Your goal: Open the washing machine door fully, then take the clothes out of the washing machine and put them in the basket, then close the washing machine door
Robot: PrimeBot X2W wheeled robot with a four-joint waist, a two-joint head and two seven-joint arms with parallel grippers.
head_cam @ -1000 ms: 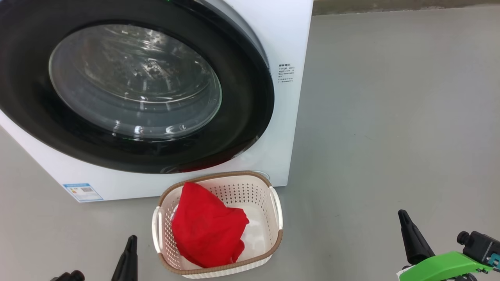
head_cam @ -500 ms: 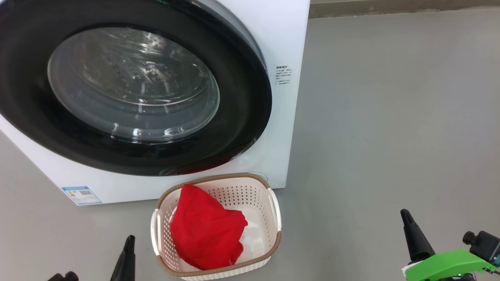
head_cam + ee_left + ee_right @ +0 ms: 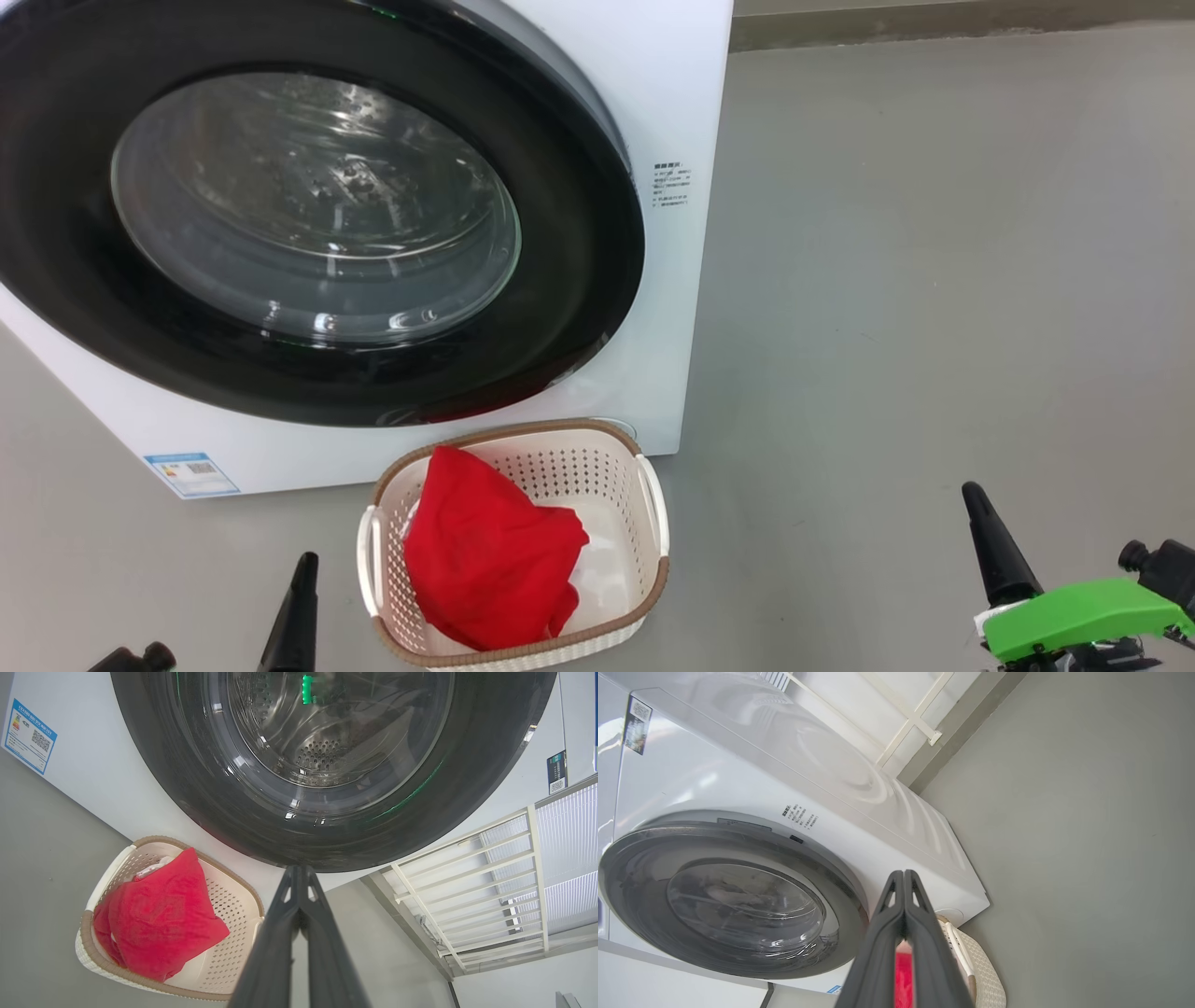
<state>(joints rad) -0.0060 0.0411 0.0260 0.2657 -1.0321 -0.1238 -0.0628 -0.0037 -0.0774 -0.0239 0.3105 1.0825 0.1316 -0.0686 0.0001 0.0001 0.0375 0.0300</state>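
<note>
Clothes (image 3: 485,551) in basket (image 3: 579,467); left fingers (image 3: 297,607), right fingers (image 3: 994,551) pressed together, pointing forward.

Laundry space: white washing machine (image 3: 653,75), bare grey floor (image 3: 934,280), window grille (image 3: 486,882)

A smooth grey floor (image 3: 934,280) spreads wide, marked by a few faint scuffs. Along its far edge runs a darker baseboard strip (image 3: 934,23). In the left wrist view a white barred frame (image 3: 537,872) stands at the floor's edge, with pale ribbed panels (image 3: 570,826) behind its bars. The right wrist view shows crossing white bars (image 3: 913,717) against a pale wall (image 3: 859,709), above the same kind of strip.
</note>
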